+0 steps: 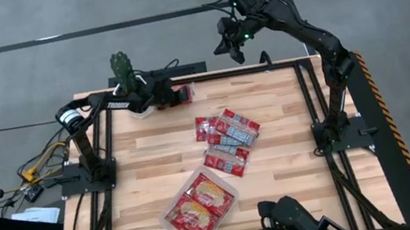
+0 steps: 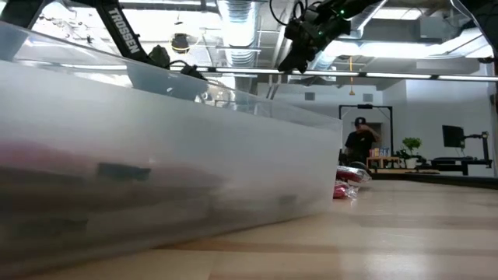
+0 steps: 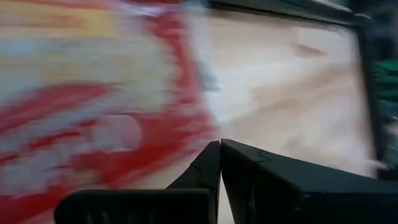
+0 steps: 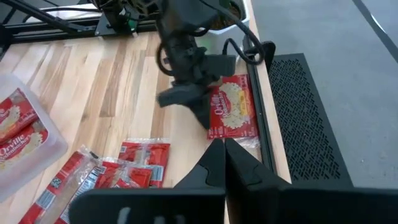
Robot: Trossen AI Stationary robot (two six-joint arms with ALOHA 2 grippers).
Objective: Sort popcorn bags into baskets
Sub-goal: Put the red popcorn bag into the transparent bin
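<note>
High view: a wooden counter [image 1: 278, 161] carries a clear tray [image 1: 229, 187] of popcorn bags near its front edge; loose bags [image 1: 227, 136] wait mid-counter; the left gripper [image 1: 183, 95], jaws closed, rests over one stray bag [image 4: 233, 113] at the far edge; the right gripper [image 1: 234, 48] hangs shut beyond it.

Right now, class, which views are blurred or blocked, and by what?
Left wrist view: motion smear over a red popcorn bag, only the shut left gripper sharp. Low view: the clear tray's wall, close and out of focus, hides most of the table; ceiling lights glare. High and right wrist views: sharp.
</note>
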